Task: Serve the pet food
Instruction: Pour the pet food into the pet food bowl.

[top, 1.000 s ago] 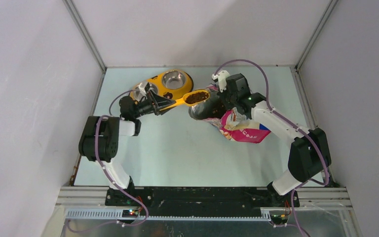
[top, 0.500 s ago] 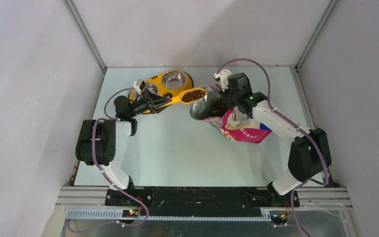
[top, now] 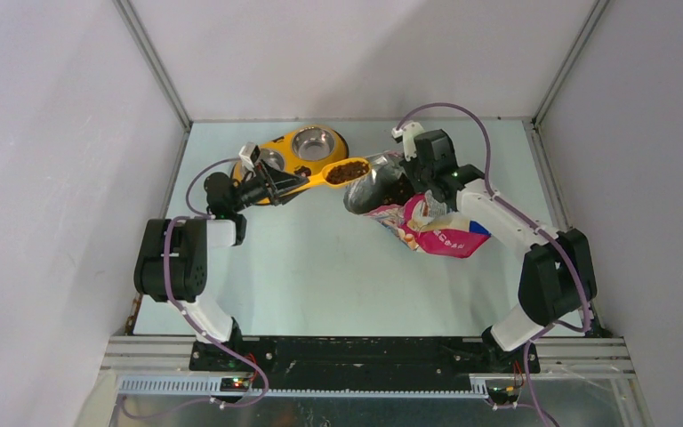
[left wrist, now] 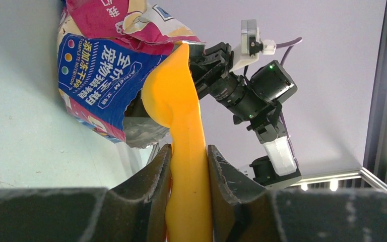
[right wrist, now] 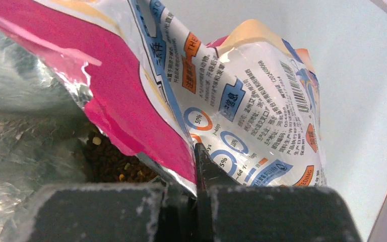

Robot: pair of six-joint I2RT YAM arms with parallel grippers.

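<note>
Upper centre: left gripper clamps an orange scoop heaped with kibble, beside the feeder; right gripper pinches the pouch rim. Scooping looks done; tipping remains.

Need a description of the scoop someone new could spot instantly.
Look at the far half of the pale table, between the yellow feeder and the foil-lined pouch. The scoop is held there by the left gripper. It alone is a handled orange spoon shape, its bowl full of brown kibble.
</note>
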